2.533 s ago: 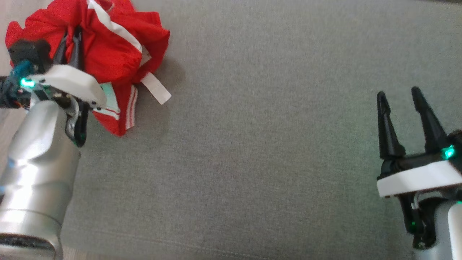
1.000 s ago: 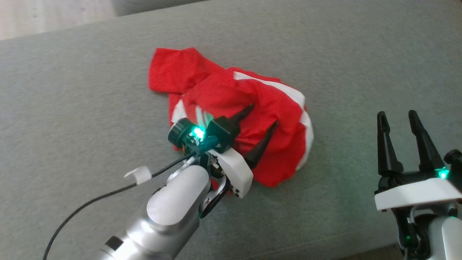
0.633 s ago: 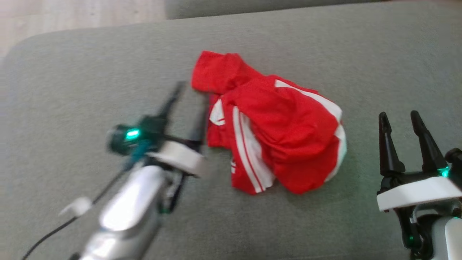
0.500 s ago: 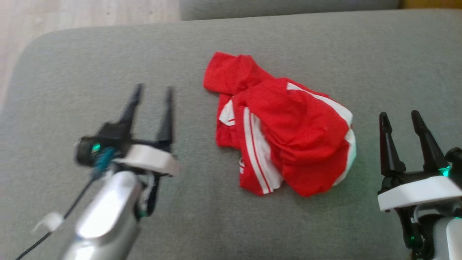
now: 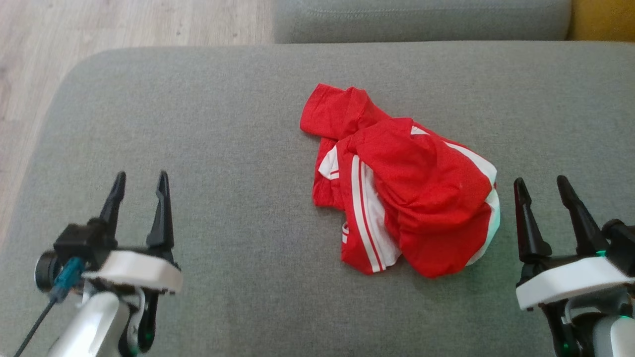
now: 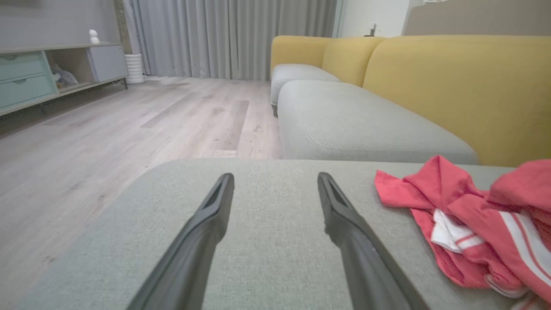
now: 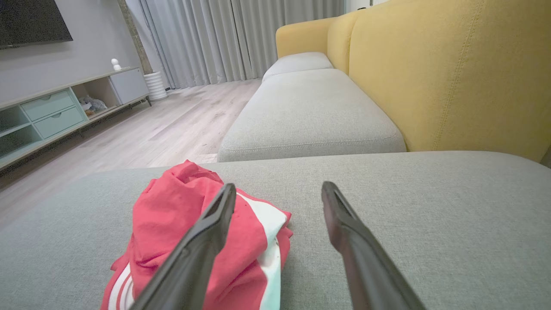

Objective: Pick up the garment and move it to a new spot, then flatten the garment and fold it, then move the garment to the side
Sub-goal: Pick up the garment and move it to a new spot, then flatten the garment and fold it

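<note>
Head view, nearest first: the left gripper (image 5: 141, 175) hangs over the near left part of the cushion (image 5: 223, 124), its two dark fingers spread wide with nothing between them. A black cable (image 5: 30, 332) runs down from its wrist. The right gripper (image 5: 540, 180) is over the cushion's near right part, spread just as wide and also empty. Farther in, the garment (image 5: 416, 193) lies on the cushion a little right of its middle. It is a crumpled red heap with white stripes and panels, and one red flap reaches toward the cushion's far edge. It is well apart from the left gripper and near the right one, touching neither. Beyond the cushion's far edge sits a second cushion (image 5: 421, 20), with pale wood floor (image 5: 124, 20) past the left edge and a yellow backrest (image 5: 603, 20) at the far right corner.

In the left wrist view, the left gripper (image 6: 275, 176) stands parted above bare cushion (image 6: 267, 241). The garment (image 6: 473, 215) is bunched to the right, clear of the fingers. Past the cushion come the floor (image 6: 129, 120), the backrest (image 6: 452, 86), grey curtains (image 6: 228, 34) and a cabinet (image 6: 26, 82) with pale green drawers.

In the right wrist view, the right gripper (image 7: 279, 185) is parted over the cushion (image 7: 430, 206). The garment (image 7: 172, 224) lies at lower left, and the finger on that side crosses in front of it. Farther off are the second cushion (image 7: 310, 112), the backrest (image 7: 452, 73) and the curtains (image 7: 224, 38).
</note>
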{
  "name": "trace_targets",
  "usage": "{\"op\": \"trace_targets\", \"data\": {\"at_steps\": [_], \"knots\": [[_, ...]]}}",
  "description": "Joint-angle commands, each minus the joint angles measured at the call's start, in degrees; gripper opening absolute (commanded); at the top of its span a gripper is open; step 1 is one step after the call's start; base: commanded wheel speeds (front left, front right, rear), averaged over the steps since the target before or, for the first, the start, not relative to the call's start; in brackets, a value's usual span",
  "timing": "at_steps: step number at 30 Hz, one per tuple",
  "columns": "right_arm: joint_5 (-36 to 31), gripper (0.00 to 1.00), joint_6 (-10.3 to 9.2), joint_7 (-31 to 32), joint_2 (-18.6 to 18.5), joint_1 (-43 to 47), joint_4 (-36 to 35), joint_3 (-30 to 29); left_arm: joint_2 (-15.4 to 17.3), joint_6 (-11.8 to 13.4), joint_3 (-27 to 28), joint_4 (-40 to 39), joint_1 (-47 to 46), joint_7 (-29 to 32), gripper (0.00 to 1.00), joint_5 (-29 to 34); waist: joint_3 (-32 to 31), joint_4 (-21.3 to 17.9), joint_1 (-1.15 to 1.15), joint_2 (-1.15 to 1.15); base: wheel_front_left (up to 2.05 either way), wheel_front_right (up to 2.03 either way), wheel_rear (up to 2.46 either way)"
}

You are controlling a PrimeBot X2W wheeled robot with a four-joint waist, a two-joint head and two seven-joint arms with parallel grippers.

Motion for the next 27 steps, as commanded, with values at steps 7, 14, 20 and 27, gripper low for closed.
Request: {"op": "trace_targets", "data": {"at_steps": [7,14,20,27], "knots": [[0.07,1.00,-0.04,0.92,-0.32,0.81,-2.67,2.11,3.92,1.37,2.25,-6.86,3.24,2.50,1.00,-0.63,-2.08,-0.68,0.00,0.00,0.00,0.00,0.00],[0.71,1.00,-0.04,1.53,-0.32,3.27,-2.74,2.76,4.98,3.52,1.41,-9.92,7.67,4.07,1.00,-0.25,-5.14,-1.29,0.00,0.00,0.00,0.00,0.00],[0.51,1.00,-0.04,2.23,-0.32,4.13,-3.52,3.24,5.29,4.36,1.05,-10.63,9.47,4.50,1.00,-0.37,-6.30,-1.27,0.00,0.00,0.00,0.00,0.00],[0.06,1.00,-0.04,2.71,-0.32,4.37,-4.35,2.98,5.23,4.77,0.79,-10.33,9.46,4.47,1.00,-0.25,-6.47,-1.14,0.00,0.00,0.00,0.00,0.00]]}}
